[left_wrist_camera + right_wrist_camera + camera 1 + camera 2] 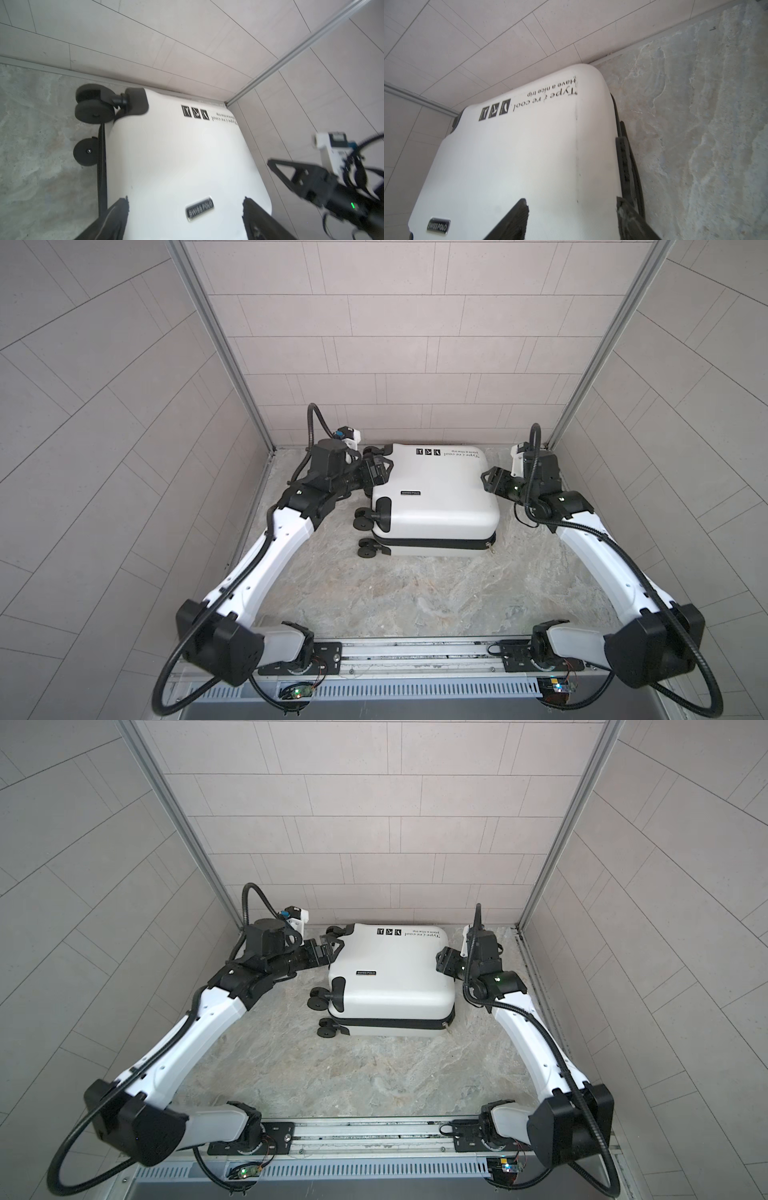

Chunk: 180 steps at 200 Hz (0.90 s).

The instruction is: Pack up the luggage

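Note:
The luggage (436,493) (390,973) is a white hard-shell suitcase. It lies flat and closed at the back of the table, with its black wheels (365,522) pointing left. My left gripper (383,470) (332,947) is at the suitcase's far left corner by the wheels. It is open, its fingers spread wide over the white top face (176,155). My right gripper (489,482) (443,962) is open at the suitcase's right edge. One finger (519,209) sits over the top shell (519,155). The other finger (625,209) is beside the black handle (625,158).
The tiled back wall (415,364) stands right behind the suitcase, and tiled side walls with metal posts (582,385) close in both sides. Bare stone-patterned table (395,597) lies in front. The arms' mounting rail (395,655) runs along the near edge.

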Each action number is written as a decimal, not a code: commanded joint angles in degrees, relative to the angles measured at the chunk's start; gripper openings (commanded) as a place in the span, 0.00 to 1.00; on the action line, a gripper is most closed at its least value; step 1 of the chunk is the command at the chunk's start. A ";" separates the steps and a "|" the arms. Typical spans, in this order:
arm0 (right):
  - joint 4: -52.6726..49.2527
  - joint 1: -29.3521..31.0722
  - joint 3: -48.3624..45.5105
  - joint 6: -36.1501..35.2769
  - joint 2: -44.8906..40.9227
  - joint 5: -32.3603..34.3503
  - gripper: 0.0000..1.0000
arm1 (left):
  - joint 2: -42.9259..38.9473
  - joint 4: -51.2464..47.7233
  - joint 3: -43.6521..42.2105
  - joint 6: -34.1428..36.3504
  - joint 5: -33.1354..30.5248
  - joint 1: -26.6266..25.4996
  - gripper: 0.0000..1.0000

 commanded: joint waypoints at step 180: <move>1.29 -6.70 40.71 -3.60 48.20 -35.69 0.62 | -11.09 5.66 -27.47 -14.08 -12.38 -14.03 0.90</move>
